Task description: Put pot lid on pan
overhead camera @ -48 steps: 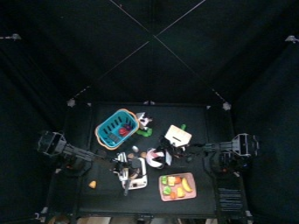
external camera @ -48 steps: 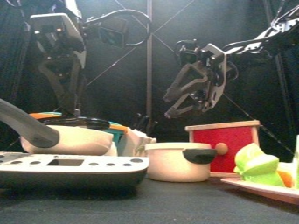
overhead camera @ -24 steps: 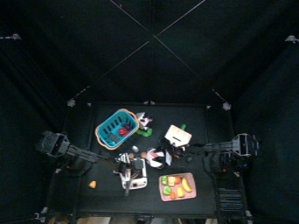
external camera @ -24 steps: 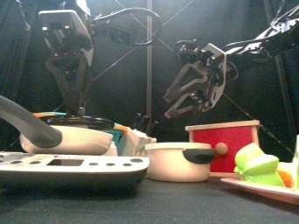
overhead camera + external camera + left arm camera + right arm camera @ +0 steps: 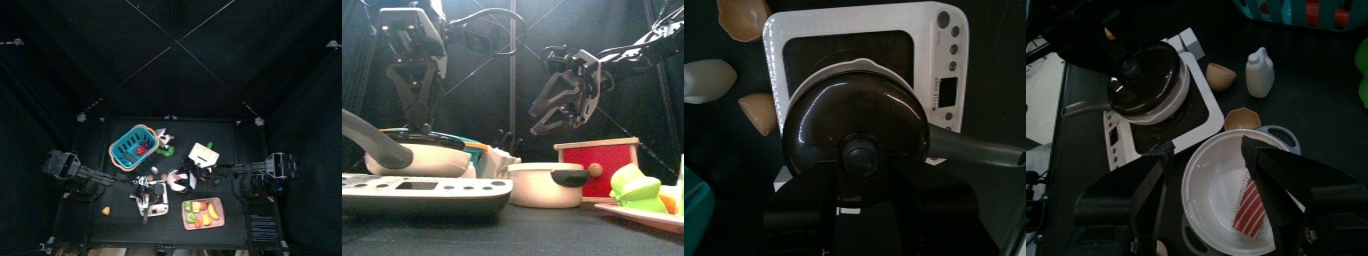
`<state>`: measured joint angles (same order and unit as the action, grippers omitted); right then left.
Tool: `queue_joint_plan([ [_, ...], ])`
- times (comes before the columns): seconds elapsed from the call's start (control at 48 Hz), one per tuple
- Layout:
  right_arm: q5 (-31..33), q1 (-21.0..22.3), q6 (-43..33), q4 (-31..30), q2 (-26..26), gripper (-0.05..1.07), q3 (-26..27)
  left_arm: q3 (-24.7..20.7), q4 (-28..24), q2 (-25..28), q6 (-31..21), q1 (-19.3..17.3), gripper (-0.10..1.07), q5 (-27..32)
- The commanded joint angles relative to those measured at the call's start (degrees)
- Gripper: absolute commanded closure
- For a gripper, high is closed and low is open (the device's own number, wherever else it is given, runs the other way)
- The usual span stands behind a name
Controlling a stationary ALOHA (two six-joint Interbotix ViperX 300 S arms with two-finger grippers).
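1. At far left of the desk (image 5: 516,235), the pan (image 5: 422,158) sits on a white toy cooktop. Its grey handle (image 5: 376,140) points towards the front camera.
2. Lid (image 5: 838,120): dark, domed, with a round knob (image 5: 858,153) at centre. In the left wrist view it lies on the pan and leaves the rim bare along one side, so it looks off-centre. I cannot confirm from these views that it sits flush.
3. Left gripper (image 5: 416,122): hangs directly above the lid, pointing down. Jaws are closed on the knob, one on each side, and the lid is held.
4. Handling judgement: the lid is rigid, probably light, and smooth enough to slide on the rim. The knob is the only sound place to take hold; the dome would slip out of the jaws. The pan rests loosely on the cooktop, so a sideways nudge could shift both.
5. Centre: a white pot (image 5: 545,185) with a dark side handle.
6. Right gripper (image 5: 543,122): rests in the air above the pot, jaws apart and empty.
7. Right: a red box (image 5: 603,160).
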<state>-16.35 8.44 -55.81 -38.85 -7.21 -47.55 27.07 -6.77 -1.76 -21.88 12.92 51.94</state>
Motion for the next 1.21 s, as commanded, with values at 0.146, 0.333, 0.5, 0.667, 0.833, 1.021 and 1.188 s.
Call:
queue_joint_plan([
  [0.146, -0.18, 0.26, 0.09, 0.0, -0.97, 0.13, 1.14, -2.29, -0.88, -0.44, 0.18, -0.7, 0.39, -0.09],
  [0.333, -0.18, 0.26, 0.09, 0.0, -0.97, 0.13, 1.23, -2.29, -0.62, 0.0, 0.18, -0.79, 0.39, -0.09],
  [0.5, -0.18, 0.18, 0.09, 0.0, -0.88, 0.13, 1.23, -2.37, -0.18, 0.53, 0.26, -0.7, 0.39, -0.09],
  [0.667, -0.18, 0.18, 0.09, 0.0, -0.88, 0.13, 1.23, -2.37, -0.18, 0.62, 0.26, -0.79, 0.39, -0.09],
  [0.833, -0.18, 0.26, 0.09, 0.0, -0.88, 0.13, 1.23, -2.55, -0.18, 1.41, 0.79, -0.79, 0.39, -0.09],
  [1.021, -0.18, 0.26, 0.09, 0.0, -0.88, 0.13, 1.23, -2.99, 0.18, 2.46, 2.99, -0.79, 0.38, -0.09],
  [1.188, -0.18, 0.26, 0.09, 0.0, -0.88, 0.13, 1.14, -3.25, 0.7, 2.37, 3.69, -0.79, 0.37, 0.09],
])
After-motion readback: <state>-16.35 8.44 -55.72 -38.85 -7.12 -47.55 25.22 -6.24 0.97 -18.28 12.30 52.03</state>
